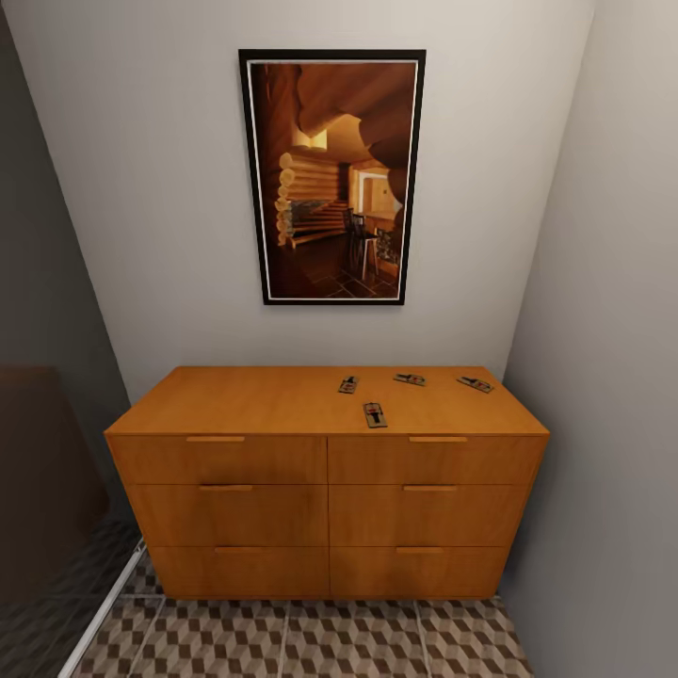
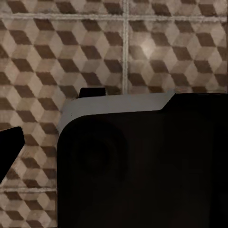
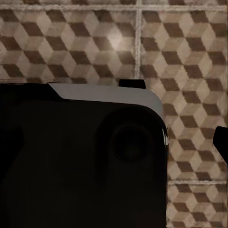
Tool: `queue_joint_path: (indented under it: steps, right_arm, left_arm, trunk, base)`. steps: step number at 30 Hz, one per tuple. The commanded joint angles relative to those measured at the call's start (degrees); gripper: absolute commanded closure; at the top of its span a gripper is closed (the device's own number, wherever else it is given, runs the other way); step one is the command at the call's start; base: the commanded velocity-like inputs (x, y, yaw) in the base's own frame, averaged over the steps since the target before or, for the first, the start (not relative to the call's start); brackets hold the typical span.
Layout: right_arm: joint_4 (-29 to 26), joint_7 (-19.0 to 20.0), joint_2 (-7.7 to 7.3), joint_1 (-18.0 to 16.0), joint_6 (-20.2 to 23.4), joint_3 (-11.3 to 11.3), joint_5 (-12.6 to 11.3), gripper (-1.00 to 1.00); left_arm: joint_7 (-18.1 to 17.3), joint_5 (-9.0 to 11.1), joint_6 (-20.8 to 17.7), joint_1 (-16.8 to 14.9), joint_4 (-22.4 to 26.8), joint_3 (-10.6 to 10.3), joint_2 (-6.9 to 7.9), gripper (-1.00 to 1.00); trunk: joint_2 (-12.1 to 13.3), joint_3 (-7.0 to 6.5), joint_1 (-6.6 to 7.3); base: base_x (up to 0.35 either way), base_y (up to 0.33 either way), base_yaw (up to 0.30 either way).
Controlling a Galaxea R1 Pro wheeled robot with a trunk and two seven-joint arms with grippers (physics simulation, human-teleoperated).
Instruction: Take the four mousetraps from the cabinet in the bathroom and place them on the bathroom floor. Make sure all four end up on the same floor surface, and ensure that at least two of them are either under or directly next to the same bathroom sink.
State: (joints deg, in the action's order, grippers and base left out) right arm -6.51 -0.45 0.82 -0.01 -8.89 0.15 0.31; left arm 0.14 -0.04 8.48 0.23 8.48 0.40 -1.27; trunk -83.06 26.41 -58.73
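So we're in a narrow nook: a pale wall on the right, a dark grey surface on the left, and a wide orange-brown cabinet (image 1: pixel 328 490) pushed against the back wall under a tall framed picture (image 1: pixel 331 177) of a log cabin interior. The cabinet nearly fills the gap wall to wall, so there's not much side room. In front of it there's a strip of bathroom floor (image 1: pixel 311 640) with that brown and beige cube tile. All six drawers are closed. The four mousetraps (image 1: pixel 376 414) lie flat on the right half of the top, well apart from each other, one nearer the front edge. Both wrist cams look down at the tile past a dark robot body (image 2: pixel 142 166), so I can't tell how either gripper stands.
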Motion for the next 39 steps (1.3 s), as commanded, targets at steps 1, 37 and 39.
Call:
queue_joint_path:
  steps: [1, 37, 39]
  right_arm:
    - [-0.8, 0.0, -0.09, 0.0, -0.5, 0.0, 0.0, -1.0]
    - [-43.5, -0.5, -1.34, 0.0, 7.1, -0.1, 0.2, -1.0]
    - [-46.8, -0.5, -1.34, 0.0, 9.7, -0.1, 0.2, -1.0]
  left_arm:
    - [0.0, 0.0, 0.0, 0.0, 1.2, 0.0, 0.11, -1.0]
    - [0.2, -0.1, -19.7, 0.0, 50.3, 0.1, 0.34, -1.0]
    - [0.2, -0.1, -20.2, -0.1, 51.5, 0.1, 0.33, -1.0]
  trunk:
    - [0.0, 0.04, 0.0]
    - [0.0, 0.04, 0.0]
    - [0.0, 0.04, 0.0]
  base:
    - [0.0, 0.0, 0.0]
    - [0.0, 0.0, 0.0]
    - [0.0, 0.0, 0.0]
